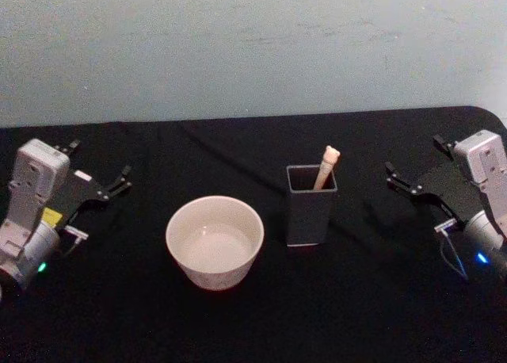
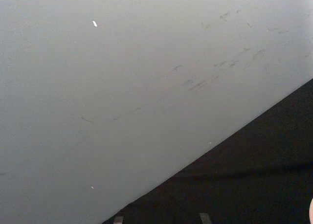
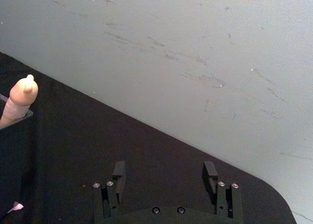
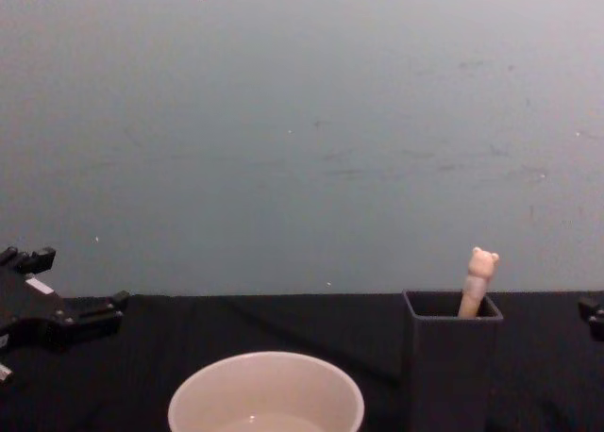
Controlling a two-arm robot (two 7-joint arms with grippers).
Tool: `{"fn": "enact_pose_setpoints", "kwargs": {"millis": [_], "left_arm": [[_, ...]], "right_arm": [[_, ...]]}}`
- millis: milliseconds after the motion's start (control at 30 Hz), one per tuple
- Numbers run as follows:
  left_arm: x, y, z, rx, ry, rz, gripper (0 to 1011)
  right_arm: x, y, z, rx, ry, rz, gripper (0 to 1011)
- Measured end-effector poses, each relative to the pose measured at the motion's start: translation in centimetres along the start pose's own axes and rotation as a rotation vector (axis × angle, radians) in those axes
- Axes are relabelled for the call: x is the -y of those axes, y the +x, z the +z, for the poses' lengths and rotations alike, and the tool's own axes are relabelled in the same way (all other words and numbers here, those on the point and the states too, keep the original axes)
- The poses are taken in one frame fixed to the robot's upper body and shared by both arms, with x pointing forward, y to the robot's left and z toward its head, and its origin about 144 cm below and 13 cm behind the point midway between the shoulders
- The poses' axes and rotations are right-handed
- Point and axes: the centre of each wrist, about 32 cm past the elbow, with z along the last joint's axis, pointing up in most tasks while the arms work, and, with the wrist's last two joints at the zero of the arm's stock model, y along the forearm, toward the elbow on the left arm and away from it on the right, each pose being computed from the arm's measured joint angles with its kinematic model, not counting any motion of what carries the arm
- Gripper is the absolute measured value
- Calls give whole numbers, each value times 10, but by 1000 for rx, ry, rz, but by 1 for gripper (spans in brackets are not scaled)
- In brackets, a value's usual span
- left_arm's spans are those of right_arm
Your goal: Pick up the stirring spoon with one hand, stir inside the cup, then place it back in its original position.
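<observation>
The stirring spoon [image 1: 327, 166] stands in the tall dark grey square holder [image 1: 310, 206], its original position, with the peach bear-head handle [image 4: 477, 279] sticking out above the rim. Its stem and bowl are hidden inside. The wide cream-white cup [image 1: 214, 241] sits on the black table just left of the holder [image 4: 451, 368]. My left gripper [image 1: 99, 162] rests open at the table's left side, well away from the cup [image 4: 266, 396]. On the right side my right gripper [image 1: 413, 155] is open and holds nothing, and from its wrist I see its fingers [image 3: 119, 171] apart, with the spoon [image 3: 22, 96] off to one side.
The black tablecloth [image 1: 372, 299] covers the table, whose rounded far right corner [image 1: 487, 113] lies behind my right arm. A pale grey wall [image 4: 302, 121] stands close behind the table's far edge.
</observation>
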Motion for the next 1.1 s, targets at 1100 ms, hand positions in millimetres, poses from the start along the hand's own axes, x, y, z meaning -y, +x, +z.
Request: {"fn": "enact_pose_setpoints", "kwargs": {"millis": [1100], "left_arm": [[0,0,0,0,0,0,1001]], "right_arm": [[0,0,0,0,0,0,1002]]}}
